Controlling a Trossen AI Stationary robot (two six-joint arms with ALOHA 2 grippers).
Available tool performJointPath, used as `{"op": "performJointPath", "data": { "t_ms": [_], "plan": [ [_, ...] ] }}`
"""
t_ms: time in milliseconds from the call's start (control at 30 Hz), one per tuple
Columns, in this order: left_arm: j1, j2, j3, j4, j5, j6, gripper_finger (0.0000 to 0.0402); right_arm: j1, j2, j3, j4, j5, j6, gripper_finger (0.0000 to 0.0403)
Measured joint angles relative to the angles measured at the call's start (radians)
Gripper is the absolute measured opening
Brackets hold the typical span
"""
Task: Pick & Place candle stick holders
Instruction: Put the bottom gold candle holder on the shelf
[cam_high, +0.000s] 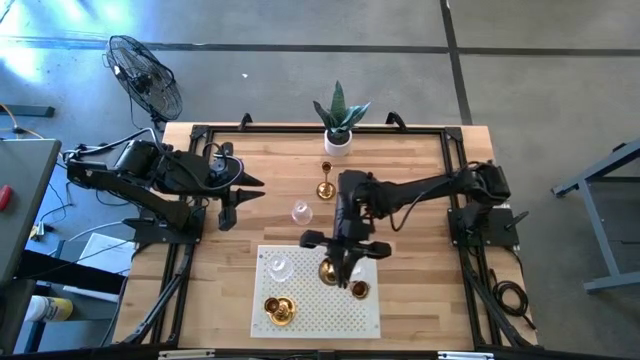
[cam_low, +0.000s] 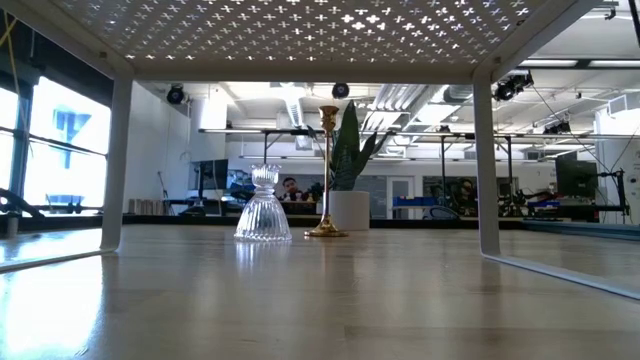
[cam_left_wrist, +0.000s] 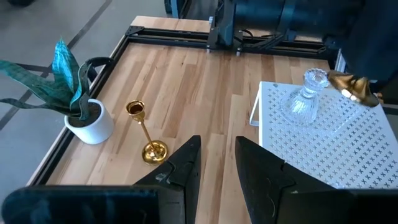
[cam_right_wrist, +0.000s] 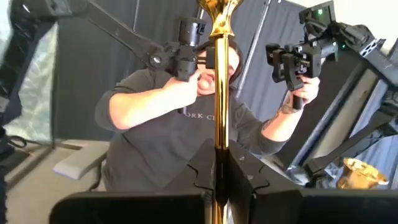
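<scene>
Brass candlestick holder (cam_right_wrist: 217, 93) is clenched in the right gripper (cam_high: 345, 262) fingers above the white mat (cam_high: 352, 312); set down tilted, it could topple. Left gripper (cam_high: 228, 205) waits, fingers released

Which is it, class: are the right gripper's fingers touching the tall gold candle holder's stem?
Touching. The right wrist view shows the gold candle holder stem pinched between the right gripper fingers.

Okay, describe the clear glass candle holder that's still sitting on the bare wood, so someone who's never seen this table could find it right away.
Start at the white pot with the green plant at the table's far edge. Coming toward the white perforated mat, you pass a tall gold candlestick; just beyond it stands the clear glass holder. It is the only glass one on bare wood, ribbed and bell-shaped; the other two glass holders in view sit on the mat.
</scene>
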Motion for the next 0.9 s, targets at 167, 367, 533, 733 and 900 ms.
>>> {"op": "performJointPath", "data": {
  "t_ms": [167,367,533,733,900],
  "plan": [
    [0.000,0.000,0.000,-0.001,-0.002,0.008,0.0095,-0.009,0.136,0.155,0.028,-0.057,0.181,0.0006],
    [0.000,0.000,0.000,-0.021,0.001,0.011,0.0095,0.011,0.262,0.326,0.028,-0.118,0.304,0.0006],
    [0.000,0.000,0.000,-0.054,0.002,0.011,0.0095,0.028,0.261,0.321,0.029,-0.117,0.282,0.0006],
    [0.000,0.000,0.000,-0.063,0.001,0.027,0.0095,0.056,0.259,0.318,-0.044,-0.086,0.178,0.0006],
    [0.000,0.000,0.000,-0.063,0.001,0.030,0.0095,0.068,0.258,0.318,-0.169,-0.075,0.092,0.0006]
  ]
}}
